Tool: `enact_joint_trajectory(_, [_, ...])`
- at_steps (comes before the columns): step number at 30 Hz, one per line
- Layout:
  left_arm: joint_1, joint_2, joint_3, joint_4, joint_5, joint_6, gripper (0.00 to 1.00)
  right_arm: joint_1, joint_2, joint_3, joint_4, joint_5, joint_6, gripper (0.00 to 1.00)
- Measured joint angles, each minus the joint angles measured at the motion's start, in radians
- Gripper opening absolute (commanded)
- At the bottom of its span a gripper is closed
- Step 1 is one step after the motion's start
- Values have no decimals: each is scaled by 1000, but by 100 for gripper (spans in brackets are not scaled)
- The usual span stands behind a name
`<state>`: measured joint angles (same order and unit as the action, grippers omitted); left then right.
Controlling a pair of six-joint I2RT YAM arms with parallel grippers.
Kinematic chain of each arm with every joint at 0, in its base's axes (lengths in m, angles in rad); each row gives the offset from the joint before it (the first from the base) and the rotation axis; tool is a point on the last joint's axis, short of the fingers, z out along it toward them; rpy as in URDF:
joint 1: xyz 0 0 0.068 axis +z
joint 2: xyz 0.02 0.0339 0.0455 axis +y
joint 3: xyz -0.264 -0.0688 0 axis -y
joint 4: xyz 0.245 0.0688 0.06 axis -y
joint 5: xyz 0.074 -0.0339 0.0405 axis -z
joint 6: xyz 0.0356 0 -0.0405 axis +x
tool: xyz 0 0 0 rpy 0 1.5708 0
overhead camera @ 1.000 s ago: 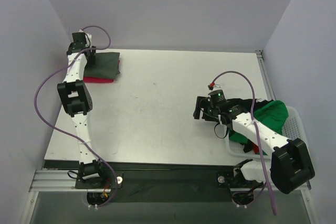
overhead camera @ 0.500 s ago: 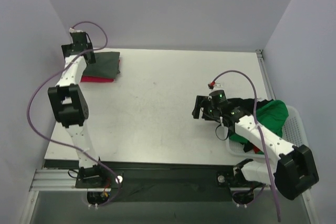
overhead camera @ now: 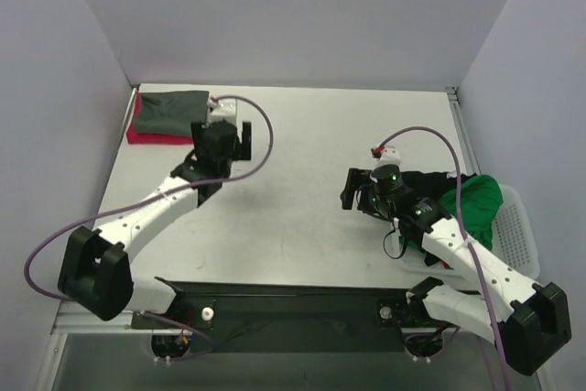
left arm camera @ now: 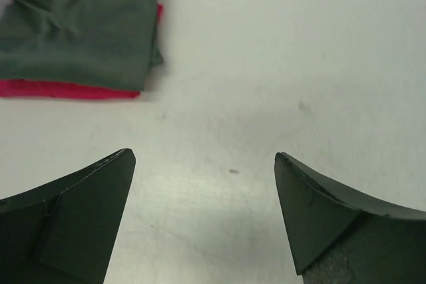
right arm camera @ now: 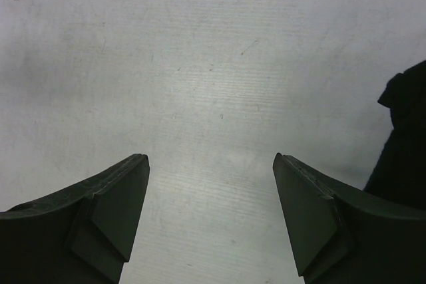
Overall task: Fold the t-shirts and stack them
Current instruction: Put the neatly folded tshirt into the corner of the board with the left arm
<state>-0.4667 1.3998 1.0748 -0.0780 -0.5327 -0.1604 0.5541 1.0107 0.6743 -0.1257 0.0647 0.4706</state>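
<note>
Only the overhead view took in all four shirts. On the surface (overhead camera: pixel 302 125), in the far left corner, lay a folded stack: the grey-green shirt (overhead camera: pixel 172 109) on top of the red shirt (overhead camera: pixel 146 135), long side running along the far edge, red showing past the near and left sides. At the right edge the green shirt (overhead camera: pixel 476 204) was heaped in the white basket (overhead camera: pixel 515 222), and the black shirt (overhead camera: pixel 423 180) spilled out of it toward the middle – loose, with no clear long axis.

The left wrist camera showed what the overhead could not: the left claw (left arm camera: pixel 203 157) spread wide, nothing between its fingers, over bare surface near the stack. From there the stack sat at upper left, a red strip under the grey-green fold.

The right wrist camera showed the right claw (right arm camera: pixel 210 157) spread too and gripping nothing – bare surface ahead, just a dark edge of the black shirt at the right of its view, apart from the fingers.
</note>
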Motion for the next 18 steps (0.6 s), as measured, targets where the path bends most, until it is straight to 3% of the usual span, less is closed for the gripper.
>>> enact_joint_trajectory(8, [-272, -177, -342, 4, 20, -129, 97, 4, -82, -33, -53, 111, 4, 79])
enact_joint_trajectory(18, [-300, -517, -455, -50, 43, -224, 97, 4, -176, -60, -118, 235, 31, 79])
